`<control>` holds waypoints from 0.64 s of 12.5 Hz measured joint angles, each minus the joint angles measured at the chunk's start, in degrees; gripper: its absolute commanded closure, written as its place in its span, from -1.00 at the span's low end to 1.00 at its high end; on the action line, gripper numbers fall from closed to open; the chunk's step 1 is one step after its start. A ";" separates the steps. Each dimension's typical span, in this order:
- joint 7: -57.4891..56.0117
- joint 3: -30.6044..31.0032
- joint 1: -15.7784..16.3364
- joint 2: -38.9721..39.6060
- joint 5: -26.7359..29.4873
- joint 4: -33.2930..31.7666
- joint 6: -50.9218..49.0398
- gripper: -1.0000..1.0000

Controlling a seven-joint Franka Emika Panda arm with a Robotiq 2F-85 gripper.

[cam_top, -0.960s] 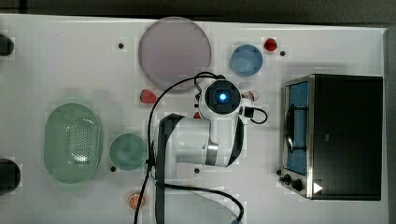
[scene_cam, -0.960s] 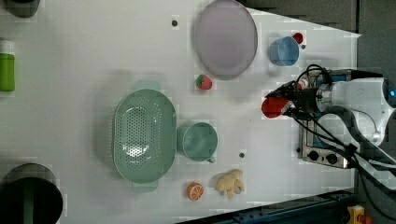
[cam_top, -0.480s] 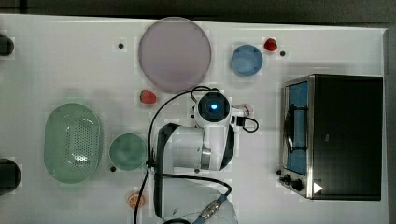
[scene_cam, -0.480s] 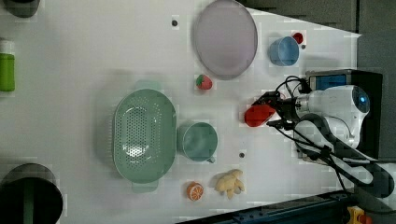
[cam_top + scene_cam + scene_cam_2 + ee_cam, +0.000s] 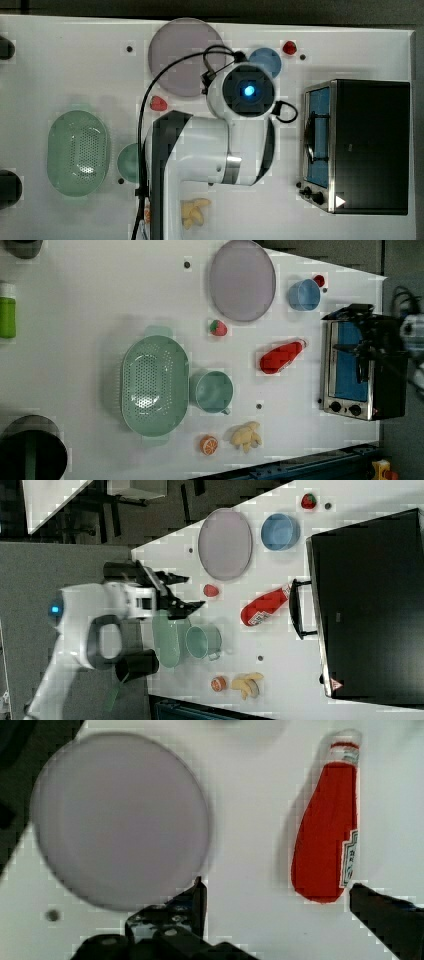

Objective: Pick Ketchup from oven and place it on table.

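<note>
Right view: my gripper (image 5: 186, 592), fingers spread and empty, hangs left of centre; the ketchup (image 5: 264, 606) lies on the table (image 5: 280, 670). I should retreat straight upward.

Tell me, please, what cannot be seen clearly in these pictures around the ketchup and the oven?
- Ketchup: in the top view the arm covers the spot where it lies on the table.
- Ketchup label: print too small to read.
- Oven inside: the tinted glass hides it in the left view.
- Gripper: in the wrist view the picture's edge cuts its fingers off.
</note>
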 measured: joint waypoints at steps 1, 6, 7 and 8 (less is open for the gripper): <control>0.27 0.22 -0.53 -1.34 -2.00 2.80 -5.12 -1.00; 0.44 -0.31 0.83 -7.06 -5.60 19.47 -27.74 -1.00; 0.99 0.29 0.91 -7.40 -7.39 20.14 -27.75 -1.00; 0.99 -0.20 1.62 -7.68 -7.40 19.70 -28.18 -1.00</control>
